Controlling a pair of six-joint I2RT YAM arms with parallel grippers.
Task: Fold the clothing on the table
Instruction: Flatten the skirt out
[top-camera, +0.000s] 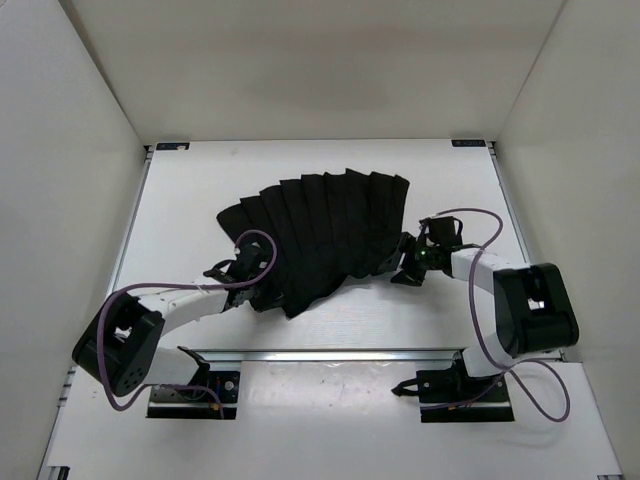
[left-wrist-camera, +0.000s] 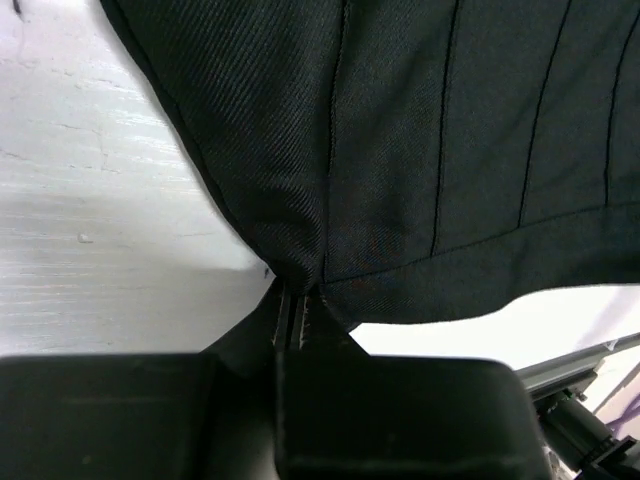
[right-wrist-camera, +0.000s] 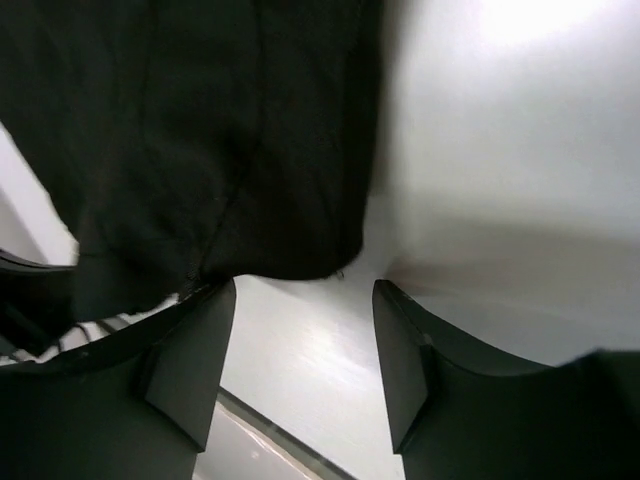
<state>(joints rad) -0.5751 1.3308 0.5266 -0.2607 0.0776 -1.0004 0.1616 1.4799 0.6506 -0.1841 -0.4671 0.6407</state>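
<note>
At left, left pincer (left-wrist-camera: 295, 300) clamped shut on the near hem corner of the pleated black skirt (top-camera: 325, 228), fabric puckered between its jaws. Mid-frame, skirt fanned flat across the white desk (top-camera: 190, 195), pleats running away from the arms. At right, right pincer (right-wrist-camera: 305, 300) gaping wide at the opposite hem edge, nothing gripped yet. Apparently the grasping step ahead of a first fold; next, probably calls for closing on that right edge, then lifting both sides evenly.
</note>
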